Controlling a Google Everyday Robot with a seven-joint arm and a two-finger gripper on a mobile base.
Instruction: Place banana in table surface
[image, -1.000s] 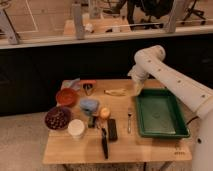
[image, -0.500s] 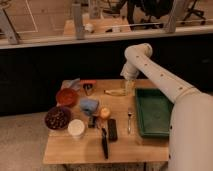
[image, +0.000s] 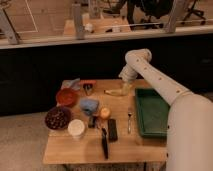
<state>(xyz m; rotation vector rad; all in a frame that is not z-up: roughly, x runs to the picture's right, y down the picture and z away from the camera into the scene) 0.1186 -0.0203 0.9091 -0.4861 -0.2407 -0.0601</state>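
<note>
The gripper (image: 127, 87) hangs low over the far side of the table (image: 70, 147), at the right end of the banana (image: 115, 92). The banana lies on the wood, just left of the tray (image: 152, 112). Whether the gripper has hold of the banana or is free of it cannot be told. If it is clamped when the arm lifts, the banana could be dragged up, knocked against the tray, or pushed off the far edge.
</note>
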